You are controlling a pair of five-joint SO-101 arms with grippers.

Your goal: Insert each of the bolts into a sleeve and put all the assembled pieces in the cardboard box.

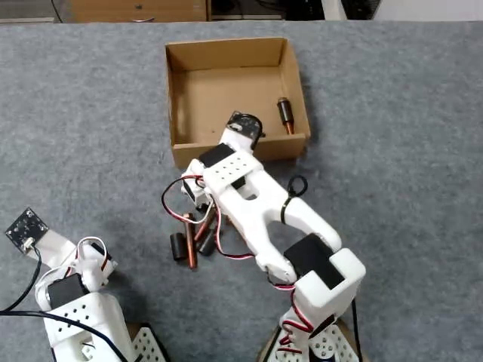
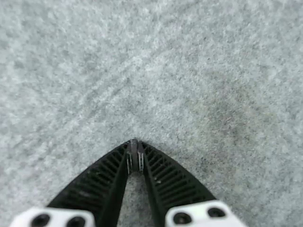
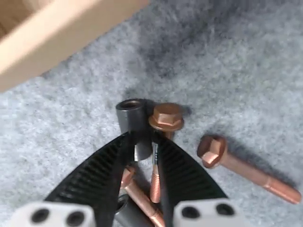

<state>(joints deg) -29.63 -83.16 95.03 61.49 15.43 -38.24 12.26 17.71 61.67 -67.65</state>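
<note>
Jaws of right gripper (image 3: 144,150) close in on the dark sleeve (image 3: 131,119) among loose bolts (image 3: 246,168), just outside cardboard box (image 1: 176,98) — left gripper (image 2: 135,144) pressed together over carpet | step: securing sleeve for mating | next: likely needs a bolt lined up with its bore

grey felt table (image 1: 392,151) carrying the cardboard box (image 1: 226,47), loose copper bolts (image 1: 191,253) and sleeves clustered just outside it.

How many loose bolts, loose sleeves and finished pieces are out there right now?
Loose bolts: 3
Loose sleeves: 3
Assembled piece in the cardboard box: 1
Total: 7
</note>
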